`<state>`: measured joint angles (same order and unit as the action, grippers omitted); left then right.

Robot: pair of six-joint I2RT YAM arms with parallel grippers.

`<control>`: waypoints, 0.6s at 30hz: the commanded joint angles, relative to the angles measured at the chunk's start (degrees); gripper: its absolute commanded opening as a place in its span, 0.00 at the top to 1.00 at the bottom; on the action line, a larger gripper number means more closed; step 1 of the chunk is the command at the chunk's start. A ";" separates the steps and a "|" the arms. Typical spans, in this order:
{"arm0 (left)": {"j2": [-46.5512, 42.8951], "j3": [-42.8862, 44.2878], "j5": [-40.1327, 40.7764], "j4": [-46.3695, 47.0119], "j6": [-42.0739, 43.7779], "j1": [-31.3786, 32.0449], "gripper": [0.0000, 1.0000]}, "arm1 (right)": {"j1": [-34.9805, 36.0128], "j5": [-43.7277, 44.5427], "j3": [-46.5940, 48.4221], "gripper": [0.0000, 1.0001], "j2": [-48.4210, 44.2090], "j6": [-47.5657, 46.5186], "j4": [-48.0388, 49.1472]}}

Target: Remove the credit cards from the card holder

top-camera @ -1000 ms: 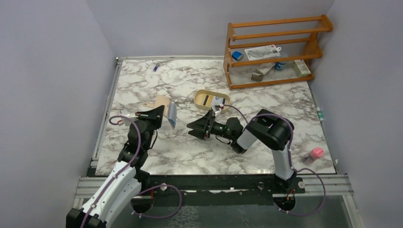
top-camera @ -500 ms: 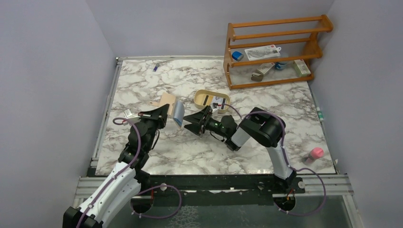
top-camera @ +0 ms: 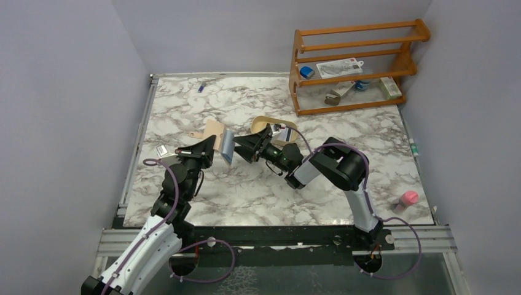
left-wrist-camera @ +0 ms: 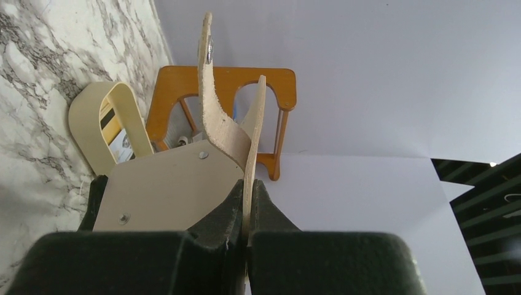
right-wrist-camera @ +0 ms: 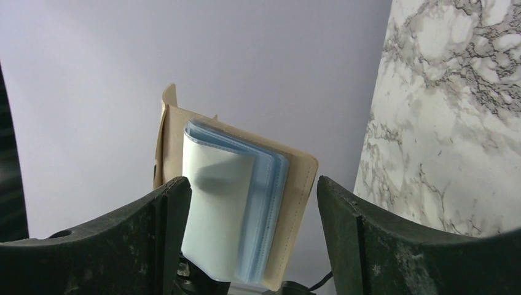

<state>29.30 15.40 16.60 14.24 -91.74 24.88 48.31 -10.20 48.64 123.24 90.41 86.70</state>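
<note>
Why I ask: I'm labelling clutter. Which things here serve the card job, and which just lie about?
Job: card holder; cards; left fingers clamping the holder; right fingers open around the cards.
Lying about: wooden rack; pink object; small blue item.

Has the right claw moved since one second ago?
Yes. The right claw moved left and farther out, from below the tan tray to beside it.

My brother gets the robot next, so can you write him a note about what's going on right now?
Left tool: shut on the wallet's edge, holding it open above the table.
Right tool: open, right beside the cards, gripping nothing.
Cards: a pale blue stack sitting in the wallet.
Done: wallet lifted and opened.
Left: close on the cards, pull them out.
</note>
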 commanded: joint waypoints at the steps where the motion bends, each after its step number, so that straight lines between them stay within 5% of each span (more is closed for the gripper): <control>1: -1.09 -0.37 1.75 3.32 -1.89 0.25 1.00 | 0.36 2.18 1.61 0.25 0.66 0.80 15.85; 18: -5.22 -1.51 3.24 -1.10 -2.14 0.21 1.00 | 0.29 0.31 -0.21 0.89 -4.07 -4.19 15.78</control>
<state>25.17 14.87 18.96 15.03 -92.60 24.88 48.29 -9.67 48.97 122.26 88.18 86.70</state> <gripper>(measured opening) 0.013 0.160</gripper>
